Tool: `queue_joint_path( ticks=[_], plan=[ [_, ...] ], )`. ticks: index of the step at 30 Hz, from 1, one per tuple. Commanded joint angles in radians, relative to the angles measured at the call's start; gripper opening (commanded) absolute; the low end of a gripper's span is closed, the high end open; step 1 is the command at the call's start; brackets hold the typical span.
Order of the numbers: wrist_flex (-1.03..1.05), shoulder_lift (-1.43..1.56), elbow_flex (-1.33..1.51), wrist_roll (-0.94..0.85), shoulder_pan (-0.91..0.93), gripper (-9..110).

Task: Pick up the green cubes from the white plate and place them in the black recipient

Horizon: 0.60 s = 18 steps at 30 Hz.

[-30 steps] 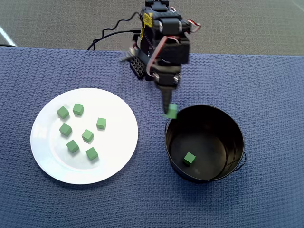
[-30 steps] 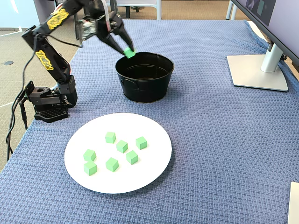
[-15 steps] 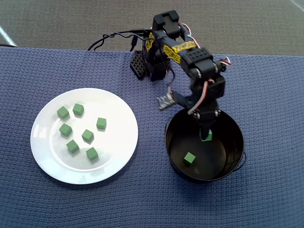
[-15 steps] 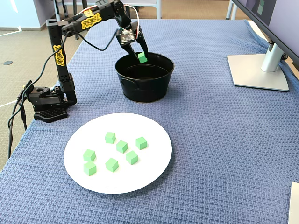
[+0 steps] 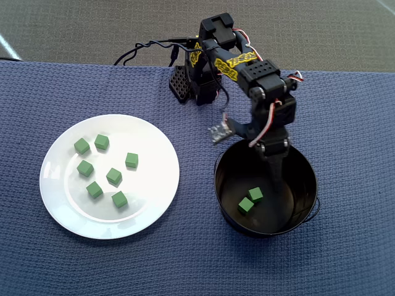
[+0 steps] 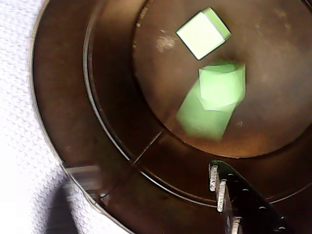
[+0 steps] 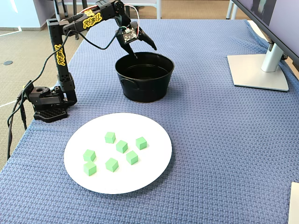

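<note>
Even, bright daylight in the overhead and fixed views, with soft shadows on the blue woven worktop (image 7: 210, 140). Wrist view: overexposed cloth at left, one small matte green cube (image 6: 222, 87) motion-blurred, its reflection smeared on the glossy pot floor.

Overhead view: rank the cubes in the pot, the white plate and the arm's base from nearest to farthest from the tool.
1. Green cubes in the pot, just below the tool, which hangs over the black pot.
2. Arm's base, up and left of it.
3. White plate, far left, holding seven cubes.
</note>
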Motion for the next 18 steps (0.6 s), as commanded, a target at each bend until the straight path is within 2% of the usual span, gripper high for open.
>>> queue_joint_path(
  ticks=[1, 5, 9, 11, 18],
  plan=[
    [0.060, 0.120, -0.103, -0.026, 0.106, 29],
    [0.141, 0.216, -0.143, -0.029, 0.301, 23],
    [0.144, 0.282, -0.040, -0.037, 0.534, 17],
    [0.114, 0.302, 0.077, -0.095, 0.609, 12],
    [-0.127, 0.365, 0.535, -0.382, 0.822, 14]
  ],
)
